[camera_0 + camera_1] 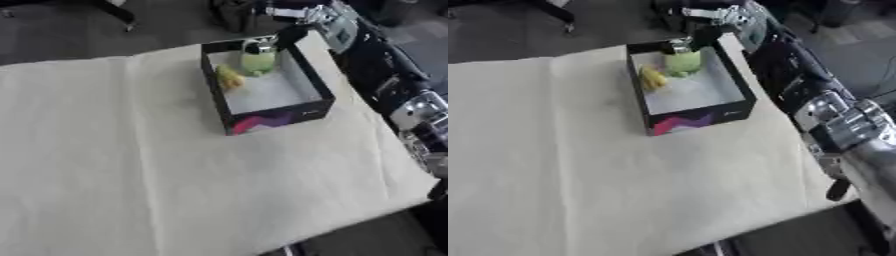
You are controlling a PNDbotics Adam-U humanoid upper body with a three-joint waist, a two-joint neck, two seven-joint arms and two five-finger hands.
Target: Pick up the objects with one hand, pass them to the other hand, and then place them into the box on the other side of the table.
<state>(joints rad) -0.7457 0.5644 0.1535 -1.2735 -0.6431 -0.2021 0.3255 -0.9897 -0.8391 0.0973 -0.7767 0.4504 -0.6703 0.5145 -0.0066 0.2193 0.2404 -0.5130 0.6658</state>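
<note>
A black box [271,107] with a white floor is seen at the upper centre of the frame, on a cream cloth [131,160]. The right hand [684,22] is held above the box's far end; whether its fingers clasp the pale green object [258,59] below cannot be told. That object stands upright. A yellow object [229,78] lies beside it, elongated toward the frame's top.

Matt cream cloth on table [105,150]; box [278,111] glossy black card, white inside.
</note>
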